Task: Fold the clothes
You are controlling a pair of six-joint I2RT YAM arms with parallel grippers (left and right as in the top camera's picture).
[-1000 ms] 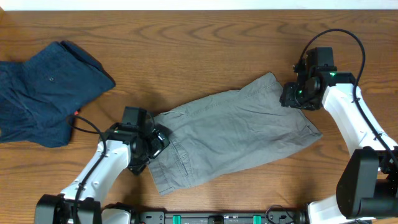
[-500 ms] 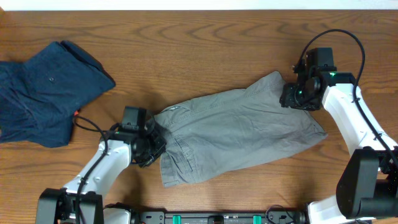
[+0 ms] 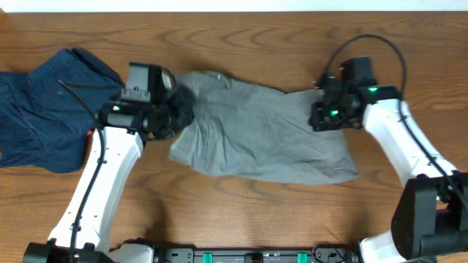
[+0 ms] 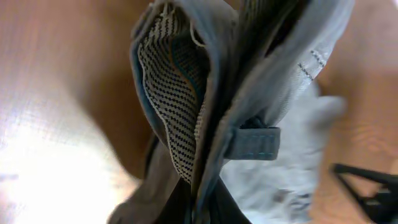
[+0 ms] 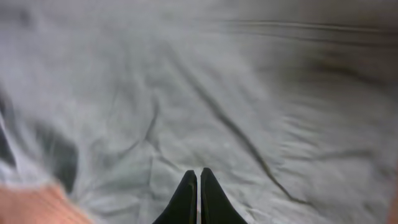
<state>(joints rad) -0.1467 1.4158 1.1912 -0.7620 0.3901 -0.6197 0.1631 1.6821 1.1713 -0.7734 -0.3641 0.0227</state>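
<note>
I am reaching both arms inward over the table (image 3: 241,44), my left gripper (image 3: 175,115) clamped on one end of the grey shorts (image 3: 256,135) and my right gripper (image 3: 319,118) shut but empty above the other. The shorts are lying mid-table, stretched left to right.

Wrinkled light grey shorts (image 3: 256,131) lie spread across table centre.

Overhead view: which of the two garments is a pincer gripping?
The light grey shorts, held by the left pincer only; the dark navy garment lies loose, far left.
</note>
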